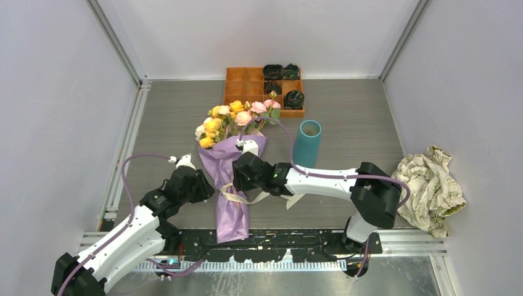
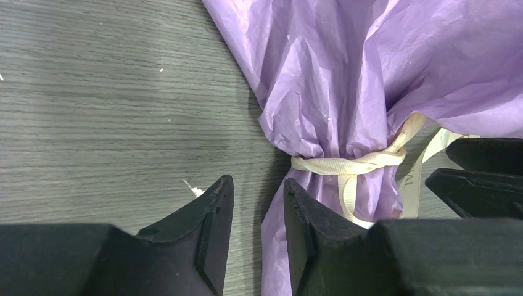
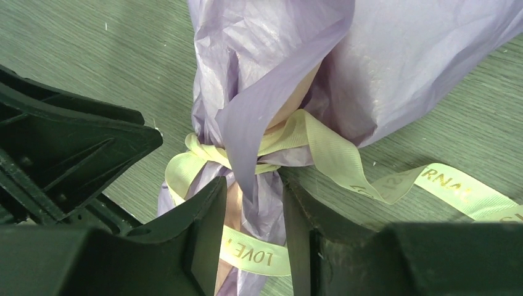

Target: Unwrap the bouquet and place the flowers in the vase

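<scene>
The bouquet (image 1: 233, 185) lies on the table in its purple paper (image 2: 345, 74), with the flowers (image 1: 237, 114) pointing to the back. A cream ribbon (image 2: 345, 165) is tied round its narrow neck (image 3: 321, 145). My left gripper (image 2: 258, 182) sits at the neck's left side (image 1: 206, 185), partly open; bare table shows in the gap and the paper's edge lies against one finger. My right gripper (image 3: 253, 182) comes in from the right (image 1: 237, 176), partly open, its fingers either side of the tied neck with paper and ribbon between them. The teal vase (image 1: 306, 143) stands upright just right of the flowers.
An orange compartmented tray (image 1: 233, 80) with dark rosettes (image 1: 284, 73) sits at the back behind the flower heads. A crumpled beige patterned cloth (image 1: 432, 188) lies at the right wall. A loose ribbon tail (image 3: 456, 188) trails right of the neck.
</scene>
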You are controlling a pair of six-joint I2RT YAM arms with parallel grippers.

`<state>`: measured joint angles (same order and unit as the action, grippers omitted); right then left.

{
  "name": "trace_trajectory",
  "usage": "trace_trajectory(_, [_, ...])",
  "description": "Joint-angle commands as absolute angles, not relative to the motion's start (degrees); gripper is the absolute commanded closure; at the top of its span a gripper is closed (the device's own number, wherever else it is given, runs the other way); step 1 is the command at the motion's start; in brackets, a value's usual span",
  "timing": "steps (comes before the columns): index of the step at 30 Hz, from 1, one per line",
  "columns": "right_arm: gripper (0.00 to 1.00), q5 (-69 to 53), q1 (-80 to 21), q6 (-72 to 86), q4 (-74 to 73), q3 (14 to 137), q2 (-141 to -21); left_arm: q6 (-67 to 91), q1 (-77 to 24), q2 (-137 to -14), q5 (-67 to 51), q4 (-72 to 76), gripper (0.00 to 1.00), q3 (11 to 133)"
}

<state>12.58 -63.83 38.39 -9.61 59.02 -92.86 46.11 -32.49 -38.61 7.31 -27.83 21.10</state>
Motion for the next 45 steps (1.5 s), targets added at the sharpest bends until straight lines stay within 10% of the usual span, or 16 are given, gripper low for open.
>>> trace_trajectory(1, [0.55,13.27,-64.42,39.20,-9.06,58.80,-90.63,46.41,-32.52,-39.54,6.67,-23.80,0.63,21.22])
trace_trajectory(36, [0.57,17.52,-64.40,34.25,-9.71,68.89,-103.20,46.19,-32.46,-39.37,6.68,-23.43,0.63,20.58])
trace_trajectory(45, [0.86,18.25,-64.35,33.64,-9.48,69.49,-103.93,45.71,-32.45,-40.22,6.55,-22.60,0.62,20.61])
